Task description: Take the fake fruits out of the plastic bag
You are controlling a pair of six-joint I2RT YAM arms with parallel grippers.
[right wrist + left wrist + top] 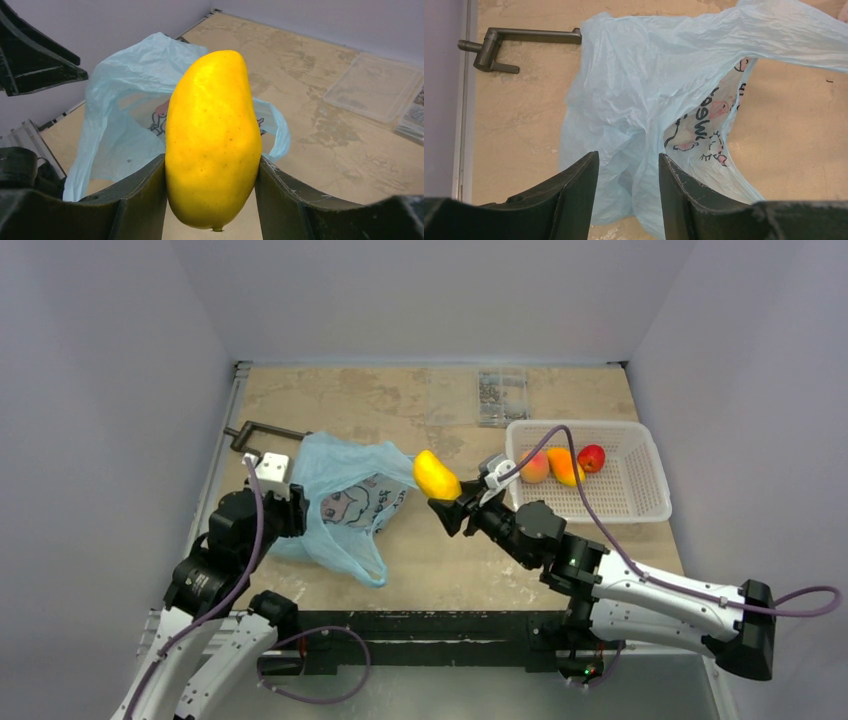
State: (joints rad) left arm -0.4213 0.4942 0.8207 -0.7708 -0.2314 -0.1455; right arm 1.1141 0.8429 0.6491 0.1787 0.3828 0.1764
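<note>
Over the tabletop's [400,400] middle, right claw [449,503] gripped a yellow fruit [436,475]; near the left edge, left claw [628,160] stood open at the plastic bag [345,495].

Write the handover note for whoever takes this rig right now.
Left hand: open, above the crumpled light-blue plastic bag.
Right hand: shut on a yellow fake mango, held in the air between the bag and the white mesh basket.
Done: three fruits lie in the basket: the peach-orange fruit, the yellow-orange fruit and the red fruit.
Left: probably only to set the mango in the basket. No other fruit shows in the bag.
</note>
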